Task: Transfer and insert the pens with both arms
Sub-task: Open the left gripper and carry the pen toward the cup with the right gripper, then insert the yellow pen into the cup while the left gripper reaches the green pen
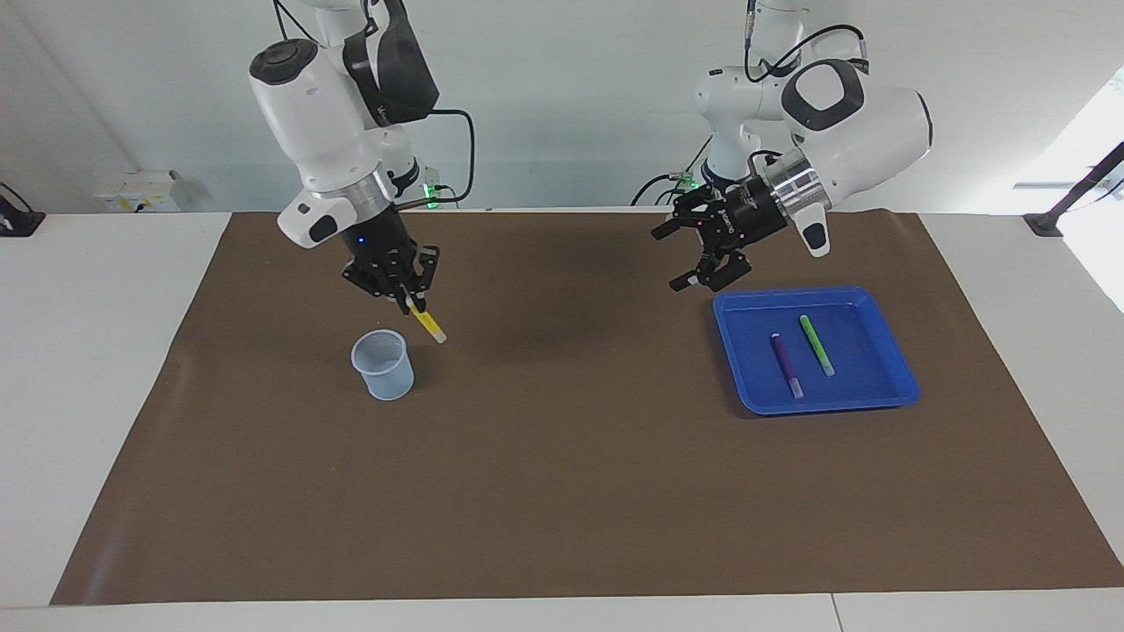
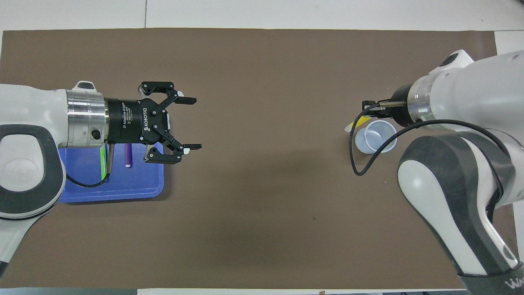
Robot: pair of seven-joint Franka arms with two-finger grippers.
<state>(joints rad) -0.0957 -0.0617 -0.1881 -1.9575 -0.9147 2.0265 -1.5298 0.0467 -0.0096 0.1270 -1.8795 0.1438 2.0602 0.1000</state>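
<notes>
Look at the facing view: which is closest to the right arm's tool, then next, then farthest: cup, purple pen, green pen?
1. Cup, just under the right tool.
2. Purple pen, in the blue tray at the left arm's end.
3. Green pen, beside it, slightly farther.

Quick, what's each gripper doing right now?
Left gripper: open, empty, up over the mat beside the blue tray.
Right gripper: shut on the yellow pen, above the cup.

Robotics lab: two white robot arms point(image 1: 334, 132) mounted at white table point(image 1: 97, 351), brown mat point(image 1: 562, 491) across centre, bare white wall point(image 1: 562, 88) along top, trailing cables point(image 1: 465, 149).
</notes>
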